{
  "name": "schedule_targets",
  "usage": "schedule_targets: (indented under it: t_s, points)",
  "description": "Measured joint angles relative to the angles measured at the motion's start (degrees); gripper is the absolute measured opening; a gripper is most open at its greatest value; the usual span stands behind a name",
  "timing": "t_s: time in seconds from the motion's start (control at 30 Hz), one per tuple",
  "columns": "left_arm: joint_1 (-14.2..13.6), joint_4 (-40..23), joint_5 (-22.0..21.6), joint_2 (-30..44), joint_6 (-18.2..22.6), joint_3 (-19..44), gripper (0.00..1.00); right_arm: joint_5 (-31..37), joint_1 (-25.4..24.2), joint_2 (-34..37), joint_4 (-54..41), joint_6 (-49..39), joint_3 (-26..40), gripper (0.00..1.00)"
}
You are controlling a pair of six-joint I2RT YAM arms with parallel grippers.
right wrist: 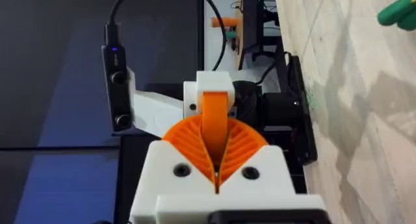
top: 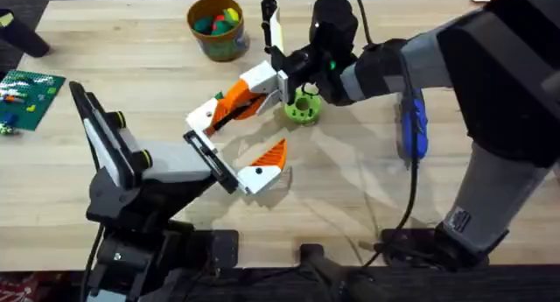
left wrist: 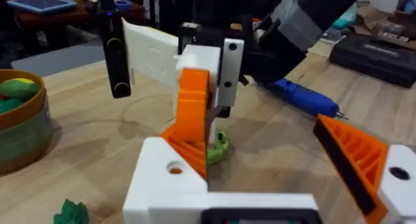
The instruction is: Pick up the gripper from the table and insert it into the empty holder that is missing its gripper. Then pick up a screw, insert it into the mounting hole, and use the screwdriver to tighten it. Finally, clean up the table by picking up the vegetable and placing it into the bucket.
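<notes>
The orange fingertip point(left wrist: 193, 100), seemingly light, stiff and slick, is clamped flank-to-flank in the right gripper point(right wrist: 216, 165), at the holder point(left wrist: 159, 182) of the spread left gripper point(left wrist: 260, 162).

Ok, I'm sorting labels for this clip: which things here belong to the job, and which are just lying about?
Job: orange fingertip, held in the right tool; white holder; blue screwdriver; bucket.
Lying about: green brick board; lime-green ring.
</notes>
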Motion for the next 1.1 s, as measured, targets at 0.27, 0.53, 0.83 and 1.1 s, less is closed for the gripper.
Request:
schedule_targets:
  t_s: [0.27,0.53,0.83,1.1]
  points:
    - [0.0,0.0,-0.2,0.0,0.0,0.0,0.985,0.0,0.1,0.0,-0.1,0.0,0.2,0.014]
    - [0.0,0.0,-0.3,0.0,0.0,0.0,0.985,0.0,0.1,0.0,-0.3,0.0,0.2,0.128]
    - [-0.5,-0.1,2.6,0.0,0.0,0.0,0.985,0.0,1.2,0.0,0.0,-0.2,0.9,0.988]
    - [-0.5,-0.2,3.0,0.0,0.0,0.0,0.985,0.0,0.9,0.0,-0.1,-0.2,1.0,0.992]
